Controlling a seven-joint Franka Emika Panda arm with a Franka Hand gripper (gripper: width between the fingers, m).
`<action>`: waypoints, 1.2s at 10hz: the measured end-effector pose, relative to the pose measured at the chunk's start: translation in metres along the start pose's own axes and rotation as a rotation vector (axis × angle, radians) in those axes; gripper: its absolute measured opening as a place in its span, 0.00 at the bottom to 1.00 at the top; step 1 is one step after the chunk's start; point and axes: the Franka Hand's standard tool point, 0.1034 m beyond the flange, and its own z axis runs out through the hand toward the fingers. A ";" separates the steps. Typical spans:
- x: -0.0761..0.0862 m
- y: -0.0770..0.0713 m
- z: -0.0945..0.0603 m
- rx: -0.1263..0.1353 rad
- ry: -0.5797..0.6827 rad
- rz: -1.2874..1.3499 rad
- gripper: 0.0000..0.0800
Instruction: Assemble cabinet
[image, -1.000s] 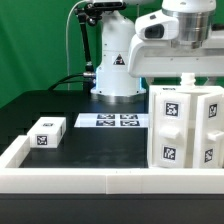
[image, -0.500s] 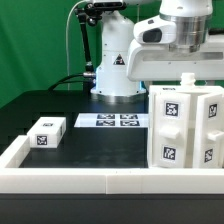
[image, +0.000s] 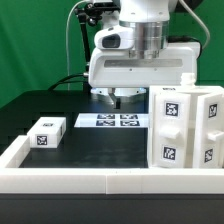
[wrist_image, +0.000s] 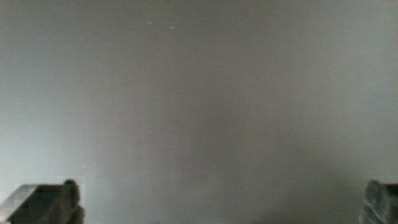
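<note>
white block (image: 46, 132) lay on the table (image: 40, 106) to the exterior view's left of my claw (image: 118, 98), well apart; the body (image: 185, 128) stood nearer, to that view's right. my claw hung above the marker board (image: 108, 121), fingers (wrist_image: 45, 203) spread, holding nothing.

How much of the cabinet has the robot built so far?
Done: the cabinet body stands upright at the exterior view's right. Door panels with handles are already fitted to it. In hand: nothing. The gripper is open and empty, up near the marker board. Left to do: the small white block lies apart at the exterior view's left, not yet joined to the body.
</note>
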 end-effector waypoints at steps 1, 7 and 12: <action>-0.001 0.011 0.000 -0.003 0.001 0.020 1.00; -0.019 0.091 0.011 -0.014 -0.023 0.043 1.00; -0.032 0.140 0.016 -0.025 -0.020 0.051 1.00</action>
